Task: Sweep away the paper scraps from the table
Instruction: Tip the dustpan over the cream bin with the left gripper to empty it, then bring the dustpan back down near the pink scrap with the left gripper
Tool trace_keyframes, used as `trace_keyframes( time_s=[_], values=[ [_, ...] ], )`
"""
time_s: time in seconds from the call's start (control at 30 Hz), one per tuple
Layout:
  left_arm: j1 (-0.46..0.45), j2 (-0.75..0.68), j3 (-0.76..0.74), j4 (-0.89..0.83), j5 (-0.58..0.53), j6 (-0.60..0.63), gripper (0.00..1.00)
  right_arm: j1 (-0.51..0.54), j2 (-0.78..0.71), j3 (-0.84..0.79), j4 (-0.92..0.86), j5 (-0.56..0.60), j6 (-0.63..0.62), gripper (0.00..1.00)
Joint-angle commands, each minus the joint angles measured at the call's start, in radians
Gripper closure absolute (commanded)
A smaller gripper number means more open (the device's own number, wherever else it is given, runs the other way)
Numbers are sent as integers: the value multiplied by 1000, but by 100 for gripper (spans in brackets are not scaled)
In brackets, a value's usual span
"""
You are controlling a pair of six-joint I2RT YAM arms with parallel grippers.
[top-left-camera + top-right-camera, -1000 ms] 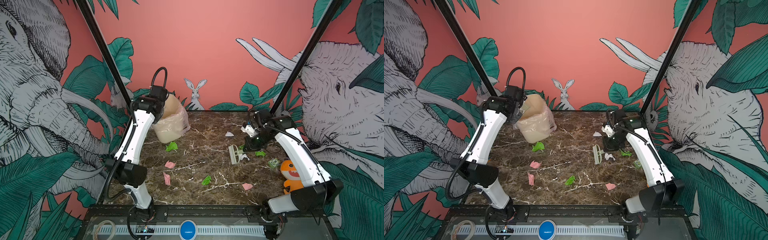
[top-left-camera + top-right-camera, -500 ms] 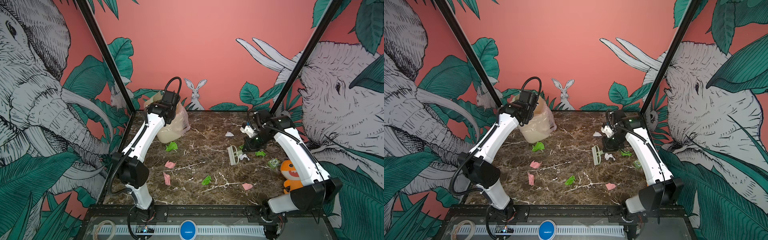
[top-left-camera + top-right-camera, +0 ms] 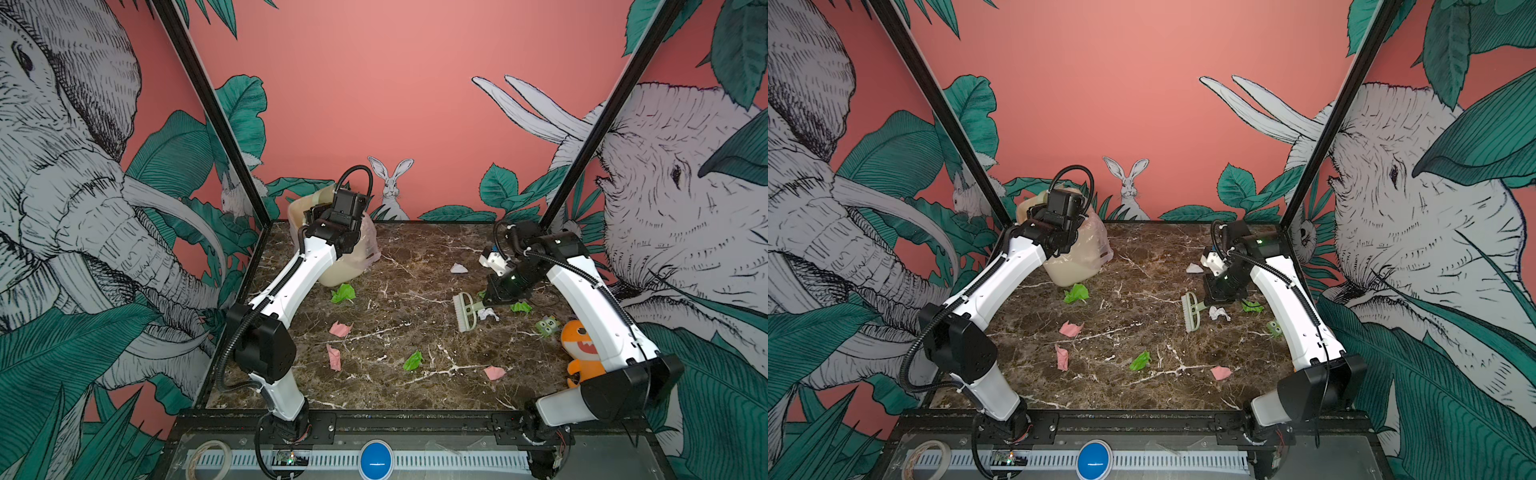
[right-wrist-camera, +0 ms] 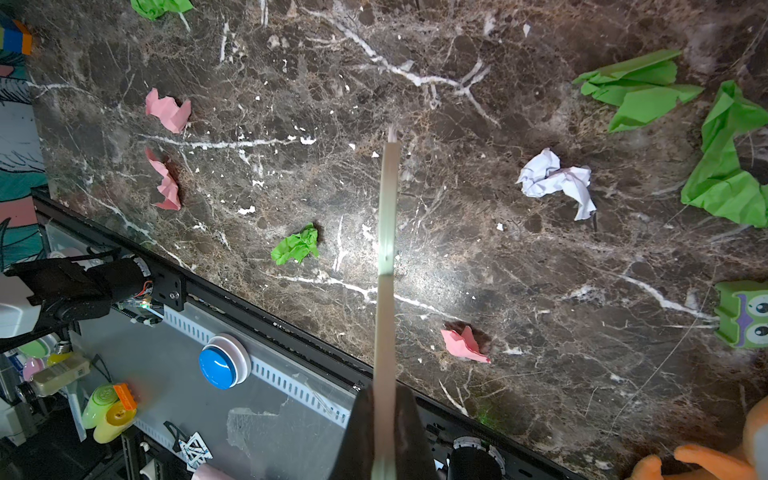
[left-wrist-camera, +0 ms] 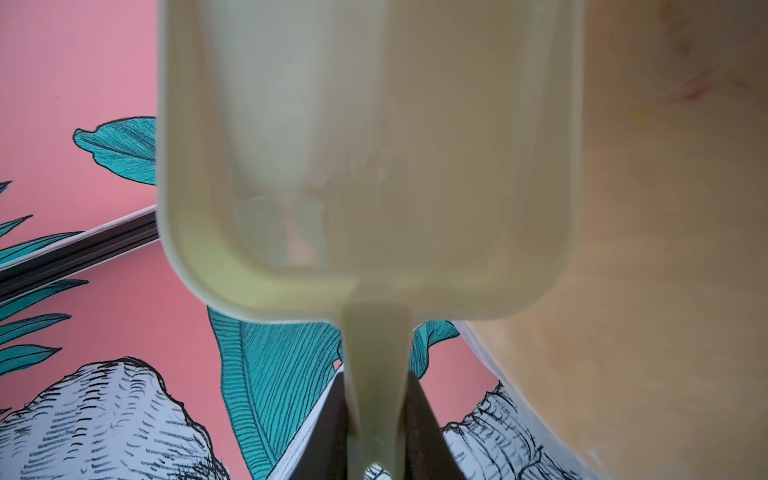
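At the far left corner of the table (image 3: 415, 257), the left gripper (image 5: 376, 436) is clamped narrowly on the handle of a pale green dustpan (image 5: 374, 166). It holds the dustpan raised at the mouth of a beige bin (image 3: 353, 266) lined with a clear bag.

On the right side, the right gripper (image 4: 384, 436) is closed tight on the thin handle of a pale green brush (image 3: 464, 311). The brush head sits low toward the middle of the table, and whether the bristles touch the surface cannot be told.

The paper scraps (image 3: 413, 360) lie scattered across the dark marble top:
- A large green scrap (image 3: 343, 293) lies just in front of the bin.
- Two pink scraps (image 3: 340, 329) lie near each other on the left half.
- A small green one sits near the front middle.
- A lone pink scrap (image 3: 494, 372) lies toward the front right.
- A white wad (image 3: 488, 314) rests just beside the brush handle, below the right gripper.
- A green piece (image 3: 520, 307) lies close by, on the far side of the gripper from the brush.
- Another white scrap (image 3: 459, 268) lies farther back, apart from the rest.

An orange plush toy (image 3: 582, 353) and a small green owl block (image 3: 547, 325) sit at the right edge beside the right arm.
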Motion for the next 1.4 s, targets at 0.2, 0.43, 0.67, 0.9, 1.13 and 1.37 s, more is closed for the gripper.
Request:
trace_keyframes(
  time_s=[0.2,0.43,0.67,0.9,1.13,1.37],
  values=[
    [-6,-79,-14,74,-17,21,98,-3,-10,-1,-9,-16,-7,100],
    [-5,-107,24,11,10,-77,94,-3,-17,1,-8,-11,-3,100],
    [-23,-121,107,-86,44,-211,95,-3,-34,4,-12,2,6,100],
    [-96,-112,252,-264,124,-422,95,-3,-60,4,-20,30,17,100],
    [-235,-90,310,-415,291,-663,95,-25,-107,-28,-41,68,28,100],
    [-361,-42,252,-505,467,-838,95,-56,-182,-98,-51,94,66,100]
  ],
)
